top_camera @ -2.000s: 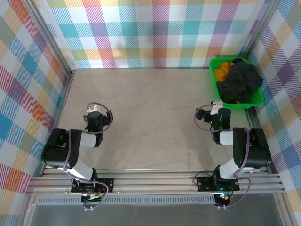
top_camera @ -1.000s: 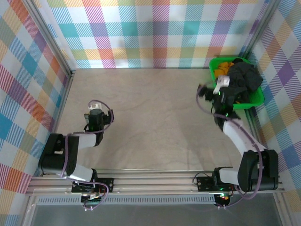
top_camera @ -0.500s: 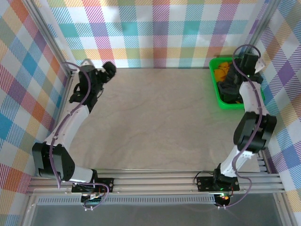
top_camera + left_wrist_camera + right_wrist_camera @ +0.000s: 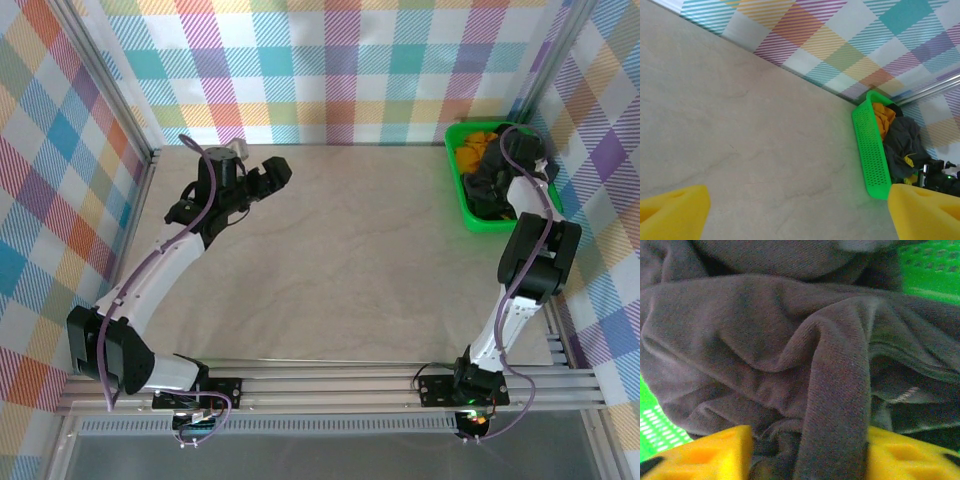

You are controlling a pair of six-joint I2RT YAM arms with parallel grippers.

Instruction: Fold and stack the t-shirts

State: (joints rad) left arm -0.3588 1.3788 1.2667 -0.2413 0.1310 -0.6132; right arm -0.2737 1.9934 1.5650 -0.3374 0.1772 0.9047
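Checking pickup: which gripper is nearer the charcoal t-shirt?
Right. Right gripper is in the basket, straddling a charcoal t-shirt fold; left gripper is far across the table.

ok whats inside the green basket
A crumpled charcoal t-shirt lies on top, with a mustard-yellow one showing at the far end. The right claw is down in the charcoal fabric. Whatever lies under them is covered.

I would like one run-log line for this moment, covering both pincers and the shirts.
left pincer: open, empty, above table | right pincer: in green basket, astride charcoal t-shirt fold, grip unconfirmed | shirts folded: none
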